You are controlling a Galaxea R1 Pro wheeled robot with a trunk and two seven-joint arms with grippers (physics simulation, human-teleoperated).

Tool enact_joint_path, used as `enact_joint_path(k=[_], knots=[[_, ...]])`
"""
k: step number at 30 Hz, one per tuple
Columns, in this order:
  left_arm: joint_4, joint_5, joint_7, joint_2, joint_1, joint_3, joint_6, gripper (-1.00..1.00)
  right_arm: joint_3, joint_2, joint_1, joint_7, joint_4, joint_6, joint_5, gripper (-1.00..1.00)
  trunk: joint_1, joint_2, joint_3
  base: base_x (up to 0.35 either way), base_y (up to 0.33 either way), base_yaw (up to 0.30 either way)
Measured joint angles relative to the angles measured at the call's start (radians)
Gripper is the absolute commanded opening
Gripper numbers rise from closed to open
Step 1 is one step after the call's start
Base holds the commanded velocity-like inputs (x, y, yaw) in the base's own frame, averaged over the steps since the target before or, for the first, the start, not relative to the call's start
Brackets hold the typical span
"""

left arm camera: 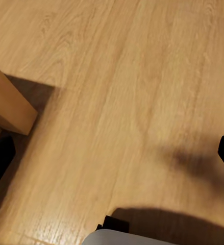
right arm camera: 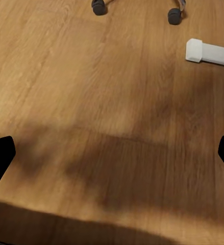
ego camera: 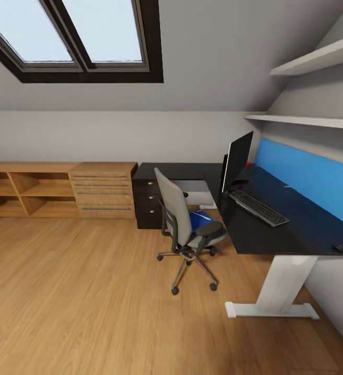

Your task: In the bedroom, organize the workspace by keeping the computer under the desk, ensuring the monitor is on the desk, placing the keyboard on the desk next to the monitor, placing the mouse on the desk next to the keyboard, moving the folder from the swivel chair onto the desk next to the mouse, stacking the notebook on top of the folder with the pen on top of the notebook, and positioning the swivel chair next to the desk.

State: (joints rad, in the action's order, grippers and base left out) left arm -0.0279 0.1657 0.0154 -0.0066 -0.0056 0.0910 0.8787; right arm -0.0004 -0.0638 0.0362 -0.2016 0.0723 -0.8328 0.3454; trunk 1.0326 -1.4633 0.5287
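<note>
Bright blue marks the folder (ego camera: 198, 220), lying flat on the seat of the swivel chair (ego camera: 184, 229), which stands on the wood floor (ego camera: 88, 302) just left of the desk (ego camera: 276, 229), its grey back turned toward the robot. On the black desktop the monitor (ego camera: 237, 160) stands at the far end with the keyboard (ego camera: 257, 207) just nearer; a small dark object near the desk's near right corner may be the mouse, too small to tell. The folder looks thin, light and fairly stiff, likely to slide on the seat fabric if pushed; a pinch on an edge overhanging the seat's front, or a tip-up against the backrest, seems the best hold. The chair will roll and spin on its castors (right arm camera: 175, 15), so any sideways push risks shifting it. In the right wrist view the right gripper (right arm camera: 112, 153) hangs over bare floor with its dark fingertips at the frame's opposite edges, spread wide and holding nothing. The left gripper (left arm camera: 112, 153) also looks at floor, its fingertips likewise spread wide and holding nothing.
</note>
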Motion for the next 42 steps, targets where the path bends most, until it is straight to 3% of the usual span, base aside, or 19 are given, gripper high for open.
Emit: enact_joint_path(k=[15,35,38,42], knots=[[0.002,0.000,-0.002,-0.023,0.000,0.001,0.008,1.00,-0.002,0.007,0.000,0.000,-0.006,0.006,-0.001,1.00,0.058,-0.105,0.047,0.000,0.000,-0.148],[-0.004,0.002,0.005,-0.024,0.000,0.001,-0.008,1.00,-0.002,0.019,0.000,-0.001,-0.003,0.007,-0.002,1.00,0.134,-0.245,0.110,0.000,0.000,-0.012],[-0.048,0.003,0.016,-0.036,0.000,-0.001,-0.045,1.00,-0.001,0.016,0.000,-0.002,0.010,0.008,-0.003,1.00,0.146,-0.266,0.120,0.000,0.000,0.000],[-0.202,-0.006,0.065,-0.064,0.000,0.002,-0.188,1.00,-0.002,0.011,0.001,-0.003,0.098,0.011,-0.004,1.00,0.161,-0.294,0.132,0.000,0.000,0.000]])
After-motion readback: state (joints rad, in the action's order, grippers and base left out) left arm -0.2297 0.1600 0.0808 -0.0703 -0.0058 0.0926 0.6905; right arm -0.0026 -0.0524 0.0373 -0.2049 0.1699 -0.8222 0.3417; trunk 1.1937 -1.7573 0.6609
